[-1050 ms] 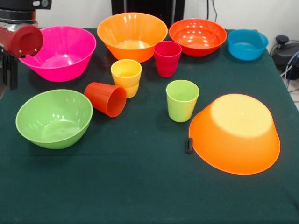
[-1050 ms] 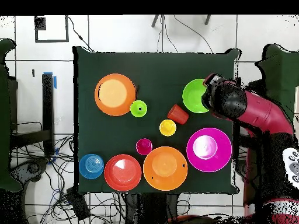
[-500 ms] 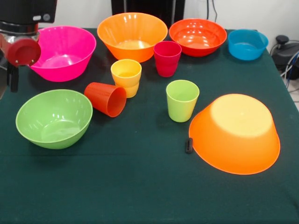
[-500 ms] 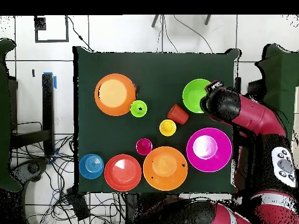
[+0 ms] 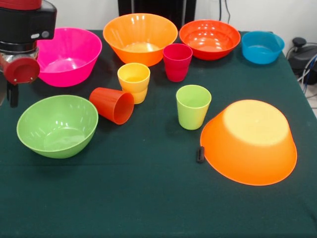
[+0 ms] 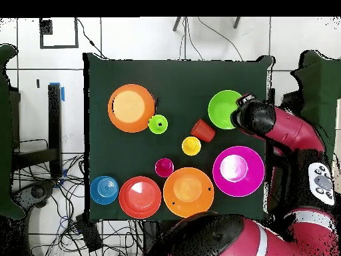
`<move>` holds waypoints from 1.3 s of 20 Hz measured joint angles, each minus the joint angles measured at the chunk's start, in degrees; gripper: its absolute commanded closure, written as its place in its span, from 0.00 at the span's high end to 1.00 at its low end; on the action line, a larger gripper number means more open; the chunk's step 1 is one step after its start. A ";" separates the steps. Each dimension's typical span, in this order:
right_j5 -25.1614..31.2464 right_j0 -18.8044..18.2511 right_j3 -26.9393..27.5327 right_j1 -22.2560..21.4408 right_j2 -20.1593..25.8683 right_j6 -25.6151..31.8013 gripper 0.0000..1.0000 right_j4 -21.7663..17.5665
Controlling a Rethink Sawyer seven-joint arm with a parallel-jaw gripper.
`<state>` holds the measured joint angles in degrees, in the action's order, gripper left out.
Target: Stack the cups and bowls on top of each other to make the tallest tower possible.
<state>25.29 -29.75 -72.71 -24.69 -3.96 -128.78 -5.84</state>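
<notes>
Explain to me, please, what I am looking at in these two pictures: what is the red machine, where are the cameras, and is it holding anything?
The red and black machine is a robot arm. One picture is taken from across the table, facing the robot; the other looks straight down from above, so its sides are turned around.

On the dark green cloth lie six bowls: a pink bowl, an upright orange bowl, a red-orange bowl, a small blue bowl, a green bowl, and a second orange bowl turned upside down. There are four cups: the yellow cup, dark red cup and green cup stand upright, while the orange-red cup lies on its side.

The arm's end hangs near the green bowl's edge. Nothing appears to be held, and nothing is stacked yet.
</notes>
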 measured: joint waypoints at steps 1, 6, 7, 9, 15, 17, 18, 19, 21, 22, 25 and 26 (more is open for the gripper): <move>1.31 0.03 0.79 0.22 0.00 0.00 0.00 0.19; 7.78 0.25 3.95 0.38 0.00 0.00 0.00 0.92; 8.73 0.31 4.50 0.37 0.00 0.00 0.00 1.03; 9.55 0.31 5.08 0.35 0.07 0.00 0.00 1.08; 11.91 -0.33 6.36 -0.27 1.53 0.00 0.00 1.09; 12.22 -0.62 6.36 -0.82 2.14 0.00 0.00 1.08; 12.23 -0.79 6.36 -1.18 2.46 0.00 0.00 1.07; 12.24 -0.98 6.36 -1.50 2.80 0.00 0.00 1.08; 12.23 -1.95 6.30 -2.37 4.37 0.19 0.00 1.07; 12.23 -2.93 6.20 -2.95 5.86 0.58 0.00 1.03; 12.23 -5.90 5.79 -4.12 9.92 2.57 0.00 0.97; 12.23 -7.18 5.45 -4.55 11.50 3.84 0.00 0.95</move>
<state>37.52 -36.93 -67.27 -29.24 7.54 -124.94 -4.89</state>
